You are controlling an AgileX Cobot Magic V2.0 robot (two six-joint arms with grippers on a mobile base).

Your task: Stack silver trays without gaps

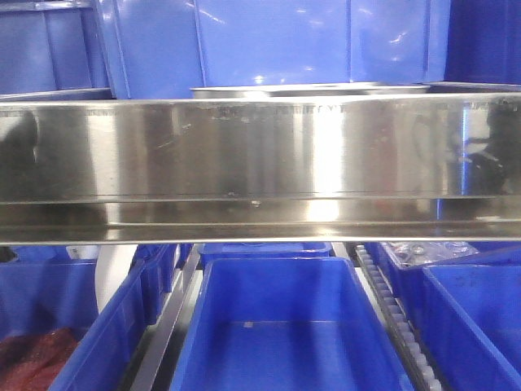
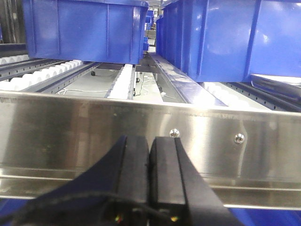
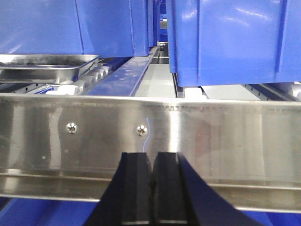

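I am taking the steel shelf rail (image 1: 260, 163) as my landmark; it runs right across the front view.

The silver tray (image 1: 309, 88) sits just behind the rail and slightly above its top edge. Only its rolled rim peeks over, a little right of the rail's middle. From the right wrist camera the same silver tray (image 3: 47, 66) lies behind the rail's left part, resting on the white rollers (image 3: 89, 77) in front of a blue bin (image 3: 42, 26). I cannot tell whether that is one tray or several nested together.

My left fingers (image 2: 136, 160) are pressed together with no gap showing and nothing between them. Their tips sit in front of the rail's face, just below a screw (image 2: 174, 133). My right fingers (image 3: 136, 174) are likewise closed flat against each other and hold nothing. They also sit in front of the rail, below and a little right of a screw (image 3: 141, 130). I cannot tell whether either pair touches the rail.

Behind the rail, more blue bins (image 2: 84, 28) stand on the roller tracks. Below it, in the front view, open blue bins (image 1: 285, 326) sit side by side, and the leftmost holds something dark red (image 1: 32, 358).
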